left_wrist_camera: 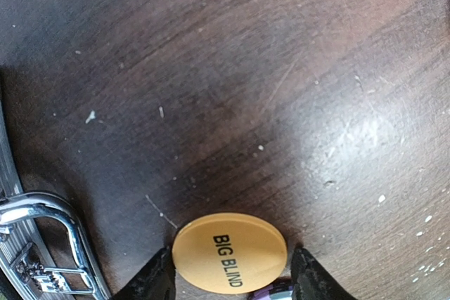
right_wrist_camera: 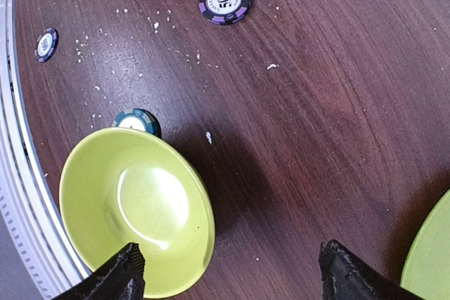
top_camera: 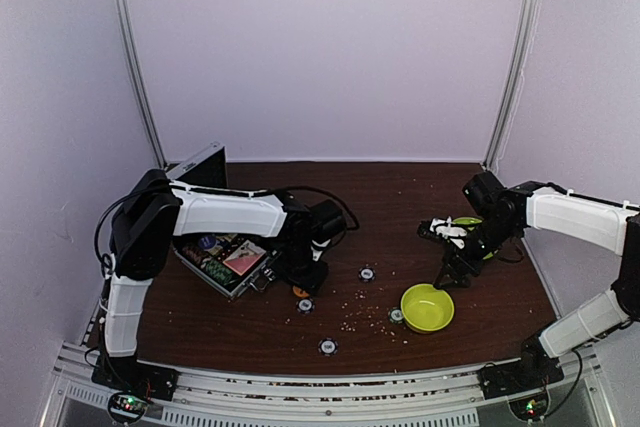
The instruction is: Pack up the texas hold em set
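The silver case (top_camera: 226, 265) lies open at the left, with cards and chips inside and its lid (top_camera: 200, 163) raised behind. My left gripper (top_camera: 306, 279) is low over the table just right of the case. In the left wrist view it (left_wrist_camera: 232, 280) is closed, and its fingers (left_wrist_camera: 156, 279) hold an orange "BIG BLIND" button (left_wrist_camera: 229, 251). A purple chip (left_wrist_camera: 271, 291) peeks out beneath. My right gripper (top_camera: 446, 273) hangs open and empty above the table beside the lime-green bowl (right_wrist_camera: 133, 209). Loose chips (top_camera: 367, 273) (top_camera: 328, 346) lie on the table.
The case's chrome handle (left_wrist_camera: 43, 207) is at the left wrist view's lower left. A teal chip (right_wrist_camera: 137, 121) touches the bowl's far rim, and a purple chip (right_wrist_camera: 225, 1) lies beyond. The lime-green plate (top_camera: 468, 221) sits under the right arm. Crumbs dot the dark wooden table.
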